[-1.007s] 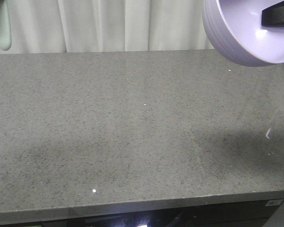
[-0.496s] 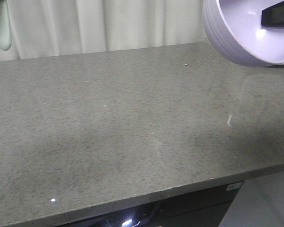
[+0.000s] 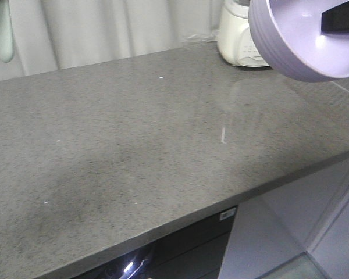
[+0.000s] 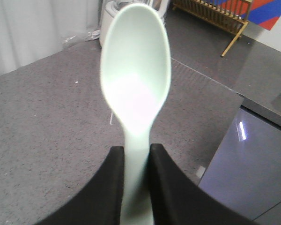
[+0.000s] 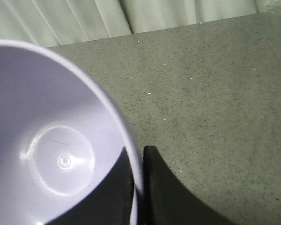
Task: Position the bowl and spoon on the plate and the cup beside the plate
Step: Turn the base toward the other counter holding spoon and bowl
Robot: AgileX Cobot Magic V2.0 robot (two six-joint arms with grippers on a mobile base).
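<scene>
The pale mint-green spoon [image 4: 136, 70] is held up above the grey counter [image 4: 47, 122], scoop pointing away, with my left gripper [image 4: 137, 152] shut on its handle. In the front view the spoon [image 3: 4, 35] shows at the top left edge. The lavender bowl [image 5: 47, 140] hangs tilted over the counter [image 5: 215, 93], and my right gripper [image 5: 139, 154] is shut on its rim, one finger inside the wall and one outside. At the top right of the front view is the same bowl [image 3: 296, 40]. The plate and the cup are out of view.
A white appliance [image 3: 238, 35] stands at the counter's back right, before a pale curtain [image 3: 104, 29]. A wooden rack [image 4: 210, 18] stands further along. The counter's front edge [image 3: 221, 200] runs diagonally, with cabinet fronts and floor below at the right.
The front view has swung to the right along the counter. The white appliance and the counter's right end have come into sight. Bowl and spoon stay held in the same spots in the picture.
</scene>
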